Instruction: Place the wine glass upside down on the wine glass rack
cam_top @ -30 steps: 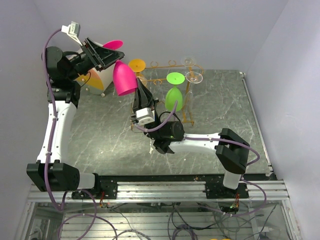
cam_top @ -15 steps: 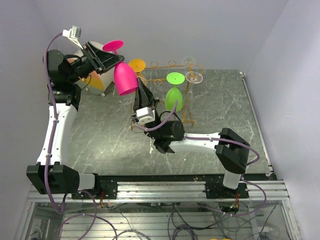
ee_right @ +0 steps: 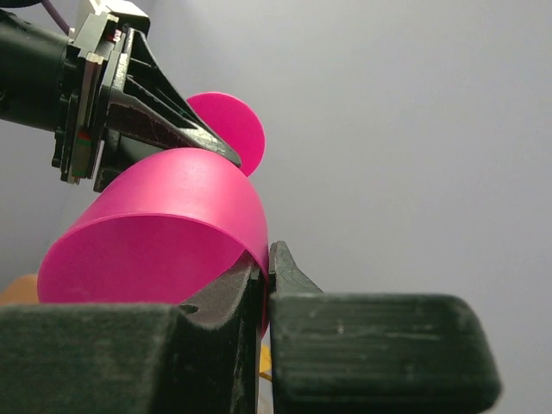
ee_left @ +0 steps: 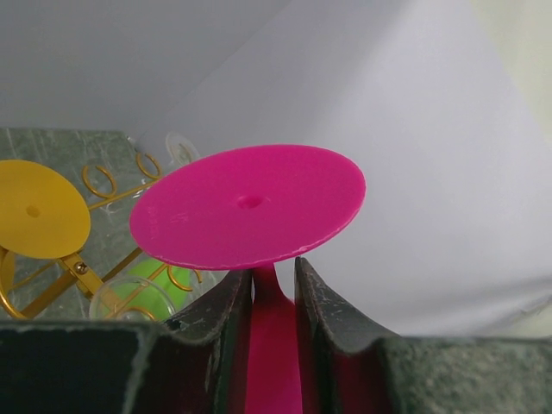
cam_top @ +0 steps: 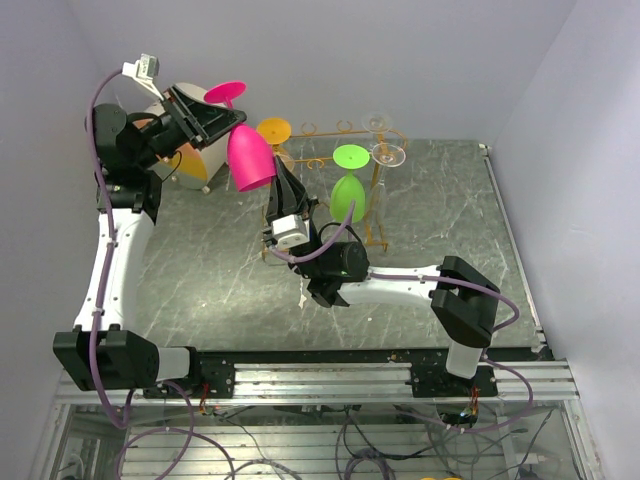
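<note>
A pink wine glass (cam_top: 248, 158) hangs upside down in the air at the back left, foot up. My left gripper (cam_top: 233, 118) is shut on its stem just under the round foot (ee_left: 250, 205), and the stem (ee_left: 274, 336) sits between my fingers. My right gripper (cam_top: 277, 180) is shut on the bowl's lower rim (ee_right: 172, 207), pinching the wall between both fingertips (ee_right: 266, 267). The orange-gold wire rack (cam_top: 340, 130) stands just right of the pink glass. It holds a yellow glass (cam_top: 274, 130), a green glass (cam_top: 348, 195) and a clear glass (cam_top: 388, 155), all upside down.
A white and orange object (cam_top: 195, 160) stands behind my left arm at the back left. Walls close in at the back and both sides. The rack's loops (ee_left: 103, 181) and the yellow foot (ee_left: 39, 207) show left of the pink foot in the left wrist view.
My left wrist has shifted slightly. The pink glass stays almost in place, held by both grippers. The right arm has not visibly moved.
</note>
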Controlling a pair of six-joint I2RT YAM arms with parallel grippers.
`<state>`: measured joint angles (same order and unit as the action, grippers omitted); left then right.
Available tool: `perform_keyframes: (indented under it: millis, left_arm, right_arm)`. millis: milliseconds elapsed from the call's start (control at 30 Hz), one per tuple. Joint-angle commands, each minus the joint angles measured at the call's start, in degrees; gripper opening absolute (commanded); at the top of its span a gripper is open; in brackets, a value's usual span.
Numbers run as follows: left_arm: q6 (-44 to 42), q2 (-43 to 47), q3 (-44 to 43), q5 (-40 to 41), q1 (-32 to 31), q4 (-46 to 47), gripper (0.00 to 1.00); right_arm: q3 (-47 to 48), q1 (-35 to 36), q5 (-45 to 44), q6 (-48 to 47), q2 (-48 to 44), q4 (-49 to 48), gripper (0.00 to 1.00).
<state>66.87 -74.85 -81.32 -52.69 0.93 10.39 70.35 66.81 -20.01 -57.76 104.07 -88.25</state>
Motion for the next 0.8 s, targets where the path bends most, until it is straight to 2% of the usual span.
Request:
perform_keyframes:
  millis: [0, 67, 100, 200, 300, 433, 467, 633, 700, 767]
  left_arm:
    - [15.13, 2.51, 2.09, -3.47, 0.43, 6.77, 0.07]
    - [16.88, 3.0, 2.31, -3.39, 0.72, 10.61, 0.07]
    - [17.32, 3.1, 2.14, -3.39, 0.79, 11.86, 0.07]
    - [14.14, 2.98, 0.05, -3.94, 1.07, 10.69, 0.07]
    - [3.2, 2.02, -5.4, -5.38, 1.39, 0.51, 0.07]
    - [-12.88, 0.39, -13.14, -6.7, 1.57, -13.73, 0.07]
    - [-16.57, -0.07, -14.95, -6.71, 1.58, -17.64, 0.07]
    - [-33.56, -2.04, -24.19, -6.04, 1.21, -35.92, 0.07]
    - [-40.72, -2.73, -26.82, -5.2, -0.81, -43.9, 0.07]
    - [-48.98, -2.72, -28.16, -0.8, -5.25, -52.11, 0.07]
  right_arm:
    - [0.19, -0.56, -1.56, 0.13, 0.17, -16.23, 0.0]
    - [0.33, -0.54, -1.74, 0.16, 0.23, -16.23, 0.0]
    - [0.32, -0.49, -1.85, 0.37, 0.14, -16.33, 0.04]
    - [0.2, -0.49, -2.17, 1.26, -0.15, -16.25, 0.31]
    - [-0.42, -0.45, -2.93, 2.63, -1.2, -16.13, 0.65]
    - [-3.2, -0.49, -2.65, 3.78, -4.42, -12.73, 0.94]
    - [-4.34, -0.49, -2.42, 4.3, -5.76, -11.21, 0.99]
    - [-13.38, -0.45, -1.19, 10.95, -17.24, -0.2, 1.0]
    - [-17.18, -0.42, -1.25, 14.95, -24.2, 6.48, 1.0]
    - [-18.59, -0.4, -2.5, 18.83, -31.23, 13.68, 1.0]
